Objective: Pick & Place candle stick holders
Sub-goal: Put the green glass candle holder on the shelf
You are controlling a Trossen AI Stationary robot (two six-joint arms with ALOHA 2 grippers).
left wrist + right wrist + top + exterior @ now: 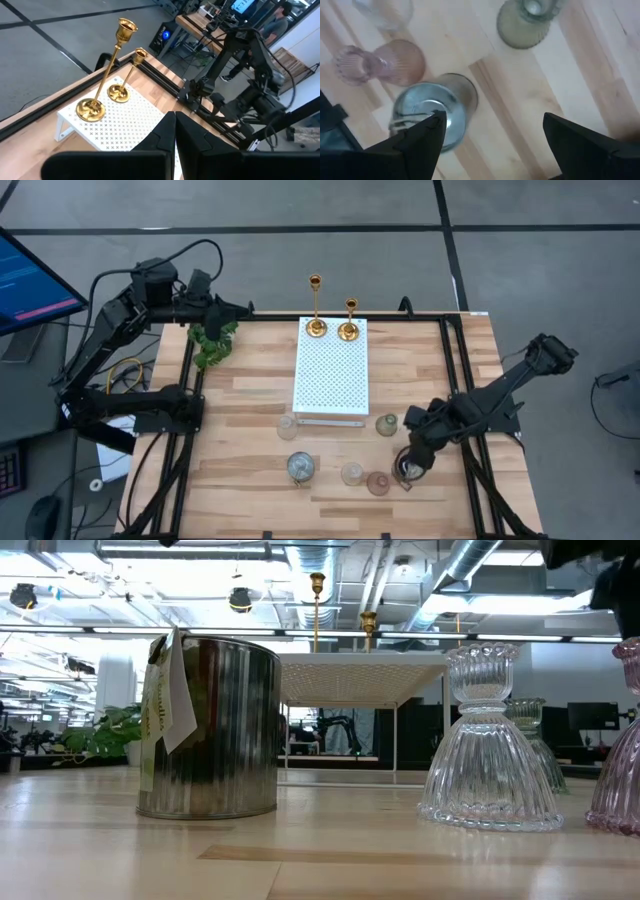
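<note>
Two slim gold candle stick holders [316,327] [348,331] stand by their round bases on the far end of the white dotted board [330,380]; they also show in the left wrist view [92,107] [119,92]. Small glass candle holders (clear, clear, pinkish, greenish) and a silvery metal tin stand on the table near the board. My right gripper [494,120] is open, pointing down over a silvery metal tin that stands by one finger. My left gripper [175,135] is shut and empty, at the table's far left by the plant. My right gripper has one finger [422,135] over the rim of the silvery metal tin, from above. I cannot tell whether it touches the tin. The tin stands upright on the table.
A leafy green plant [213,342] sits at the far left corner. The pinkish holder [380,62] and the greenish holder [522,22] stand close to my right gripper. Black frame rails [455,350] run along the table's sides.
</note>
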